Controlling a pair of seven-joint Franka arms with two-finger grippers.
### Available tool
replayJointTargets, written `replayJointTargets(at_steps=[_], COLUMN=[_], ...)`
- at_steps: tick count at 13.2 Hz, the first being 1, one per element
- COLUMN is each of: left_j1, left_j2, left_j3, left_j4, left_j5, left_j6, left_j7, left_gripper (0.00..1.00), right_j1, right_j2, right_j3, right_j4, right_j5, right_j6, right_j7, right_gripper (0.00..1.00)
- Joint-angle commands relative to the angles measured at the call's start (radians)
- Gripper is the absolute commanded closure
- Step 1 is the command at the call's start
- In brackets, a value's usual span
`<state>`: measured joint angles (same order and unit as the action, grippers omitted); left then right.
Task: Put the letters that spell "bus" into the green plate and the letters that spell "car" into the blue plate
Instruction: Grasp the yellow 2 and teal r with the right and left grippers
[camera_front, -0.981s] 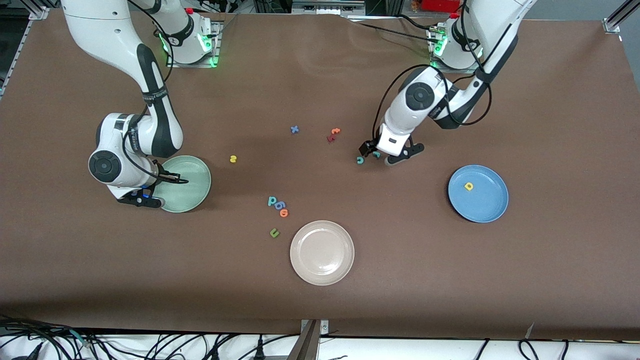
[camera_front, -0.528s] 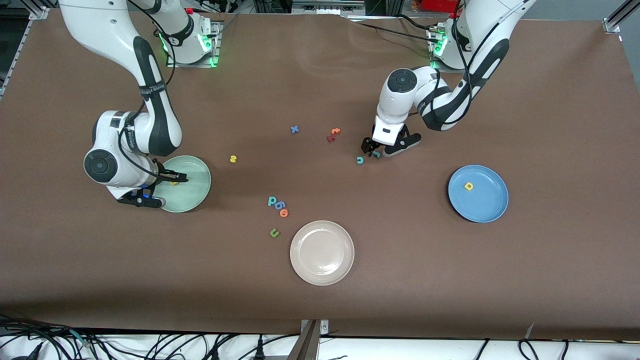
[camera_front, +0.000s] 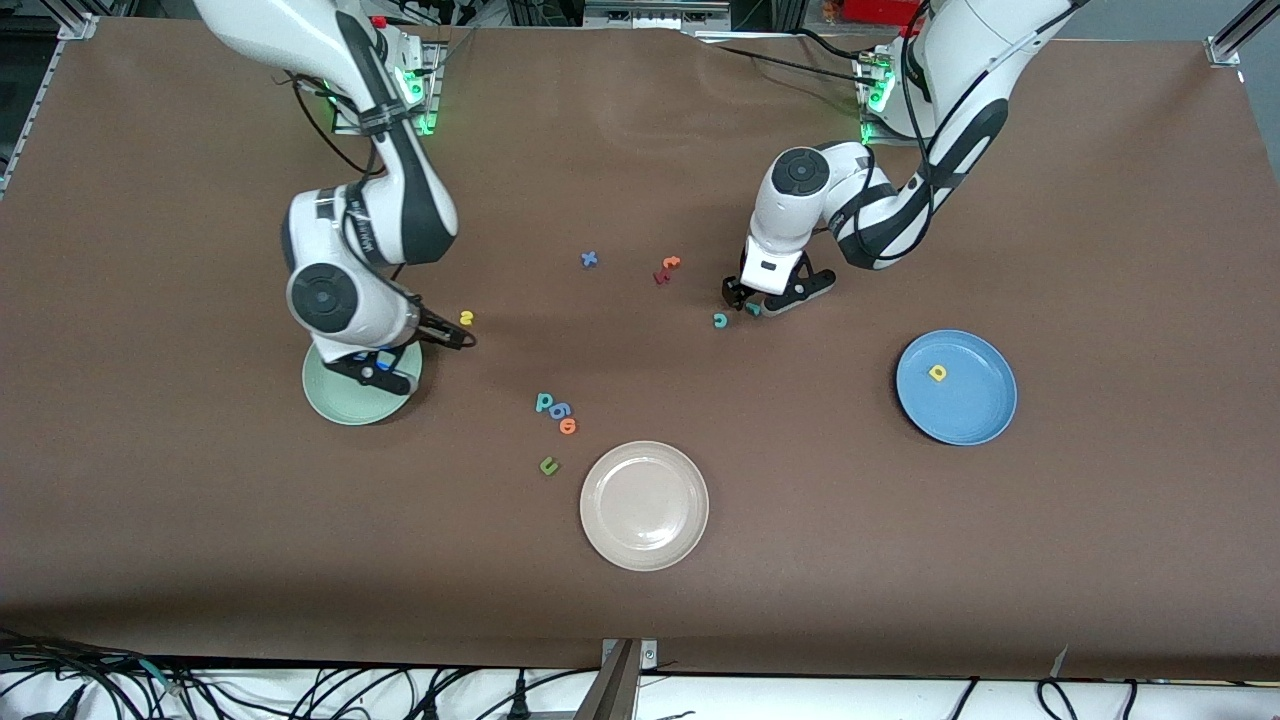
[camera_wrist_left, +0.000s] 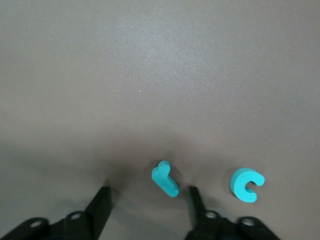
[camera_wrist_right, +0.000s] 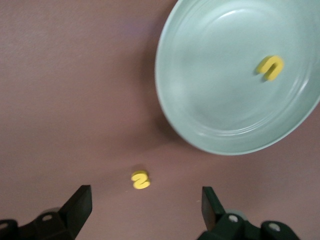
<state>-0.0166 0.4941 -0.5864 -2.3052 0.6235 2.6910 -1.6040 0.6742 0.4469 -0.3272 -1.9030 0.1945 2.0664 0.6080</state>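
Observation:
My left gripper (camera_front: 748, 303) (camera_wrist_left: 149, 200) is down at the table, open, with the teal "r" (camera_front: 753, 309) (camera_wrist_left: 165, 179) lying between its fingers, closer to one finger. The teal "c" (camera_front: 719, 320) (camera_wrist_left: 246, 184) lies just outside them. The yellow "a" (camera_front: 937, 373) rests in the blue plate (camera_front: 975, 415). My right gripper (camera_front: 458, 335) (camera_wrist_right: 145, 202) hangs open just short of the yellow "s" (camera_front: 465, 318) (camera_wrist_right: 140, 179). The green plate (camera_front: 345, 405) (camera_wrist_right: 200, 115) holds the yellow "u" (camera_wrist_right: 270, 66). The teal "b" (camera_front: 544, 402) lies mid-table.
A blue letter (camera_front: 558, 410) lies between the "b" and an orange "o" (camera_front: 568, 426); a dark green "u" (camera_front: 548, 465) lies nearer the camera. A cream plate (camera_front: 644, 505) sits beside it. A blue "x" (camera_front: 589, 259) and red and orange letters (camera_front: 665, 270) lie toward the bases.
My right gripper opened over the green plate, left the yellow "u" in it, and swung over to the yellow "s". My left gripper shifted over the teal "r" and its fingers have narrowed.

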Motion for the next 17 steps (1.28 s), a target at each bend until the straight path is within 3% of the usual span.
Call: replayJointTargets(at_steps=[1, 5, 8, 11, 14, 17], left_j1=[-0.008, -0.008, -0.008, -0.008, -0.008, -0.008], left_j2=[0.026, 0.031, 0.032, 0.032, 0.034, 0.043], left_j3=[0.005, 0.005, 0.005, 0.005, 0.007, 0.007], left_j4=[0.044, 0.055, 0.056, 0.056, 0.055, 0.056], left_j5=[0.039, 0.044, 0.055, 0.055, 0.055, 0.055], left_j6=[-0.005, -0.007, -0.023, -0.023, -0.025, -0.026], left_j7=[-0.022, -0.02, -0.02, -0.02, -0.02, -0.02], left_gripper=[0.41, 0.5, 0.55, 0.59, 0.64, 0.73], right_j1=[-0.008, -0.008, -0.008, -0.008, -0.008, -0.008], right_j2=[0.003, 0.006, 0.0, -0.007, -0.005, -0.005], right_j3=[0.034, 0.072, 0.08, 0.085, 0.086, 0.086], right_j4=[-0.062, -0.2, -0.237, -0.246, -0.255, -0.265], right_j5=[0.016, 0.036, 0.036, 0.049, 0.062, 0.063], right_j6=[0.099, 0.299, 0.321, 0.322, 0.35, 0.368], right_j7=[0.051, 0.07, 0.07, 0.069, 0.067, 0.067], right_gripper=[0.05, 0.06, 0.1, 0.35, 0.42, 0.42])
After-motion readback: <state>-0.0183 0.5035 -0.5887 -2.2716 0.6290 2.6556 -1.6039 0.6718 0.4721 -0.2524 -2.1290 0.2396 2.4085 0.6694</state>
